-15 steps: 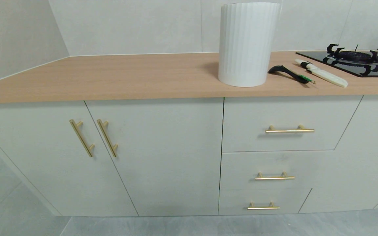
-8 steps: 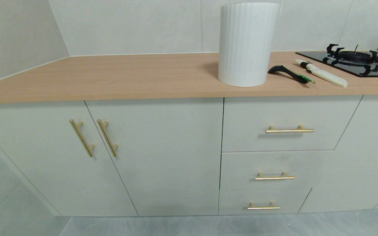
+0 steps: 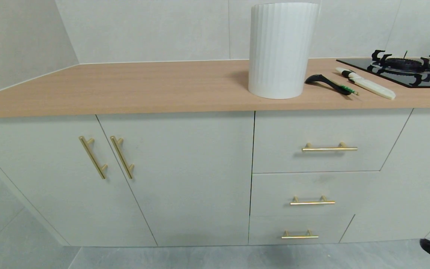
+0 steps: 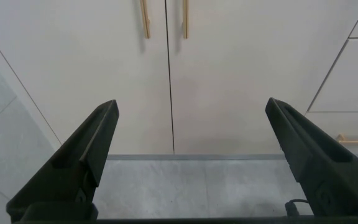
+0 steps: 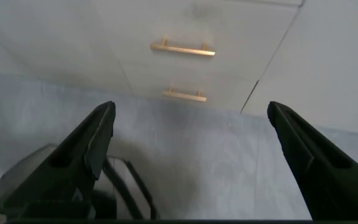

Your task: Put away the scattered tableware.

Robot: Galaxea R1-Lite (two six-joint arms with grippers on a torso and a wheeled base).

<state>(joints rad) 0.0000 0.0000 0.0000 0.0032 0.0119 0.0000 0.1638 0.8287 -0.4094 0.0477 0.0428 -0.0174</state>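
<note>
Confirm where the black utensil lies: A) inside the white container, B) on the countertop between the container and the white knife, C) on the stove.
B: the black utensil lies flat on the countertop, between the white container and the white knife.

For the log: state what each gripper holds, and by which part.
Nothing is held. The left gripper and right gripper have open, empty jaws; the knife lies on the countertop.
</note>
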